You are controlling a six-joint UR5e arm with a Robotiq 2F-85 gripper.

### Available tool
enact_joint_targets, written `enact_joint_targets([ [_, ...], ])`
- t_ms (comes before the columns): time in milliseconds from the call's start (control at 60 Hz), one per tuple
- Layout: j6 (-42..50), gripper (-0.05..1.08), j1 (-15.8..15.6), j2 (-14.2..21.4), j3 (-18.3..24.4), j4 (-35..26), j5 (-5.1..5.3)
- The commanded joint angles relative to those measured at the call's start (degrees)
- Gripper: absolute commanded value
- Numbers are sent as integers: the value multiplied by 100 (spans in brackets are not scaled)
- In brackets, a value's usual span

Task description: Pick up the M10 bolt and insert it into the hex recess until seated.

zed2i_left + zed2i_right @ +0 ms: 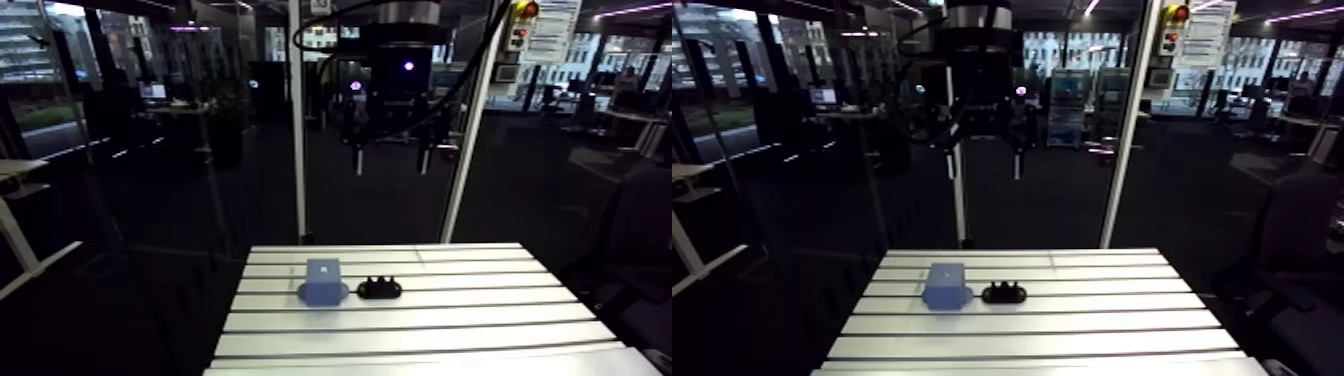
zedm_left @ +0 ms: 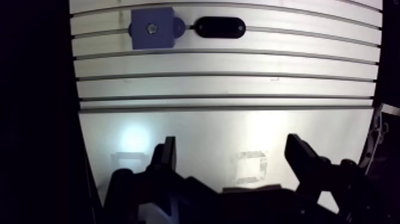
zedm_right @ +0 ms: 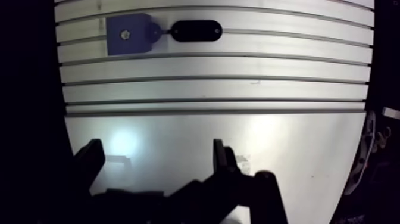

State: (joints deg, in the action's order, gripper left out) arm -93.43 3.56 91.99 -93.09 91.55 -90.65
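A blue square block point(image 2: 152, 27) with a side tab lies on the slotted table point(image 1: 420, 335), toward its far side. A small grey round spot point(image 2: 153, 27) marks the block's centre; I cannot tell whether it is a bolt head or a recess. Just beside the tab is a black oval piece point(image 2: 220, 27), which looks bumpy on top in the arm view point(image 1: 379, 289). My gripper point(image 2: 231, 143) hangs high above the table, well back from both parts. Its fingers are wide apart with nothing between them. In the arm view the gripper point(image 1: 391, 162) is seen above the table's far edge.
Two light upright posts point(image 1: 297, 120) point(image 1: 470, 130) rise behind the table's far edge. A smooth plate point(image 2: 226, 137) with two faint square marks adjoins the slotted surface under the gripper. The table's side edges drop into dark floor.
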Motion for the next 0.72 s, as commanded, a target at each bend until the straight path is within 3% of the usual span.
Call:
enact_joint_targets([
  [17, -39, 1, 57, 34, 22, 8, 17],
  [717, -30, 1, 13, -195, 69, 34, 17],
])
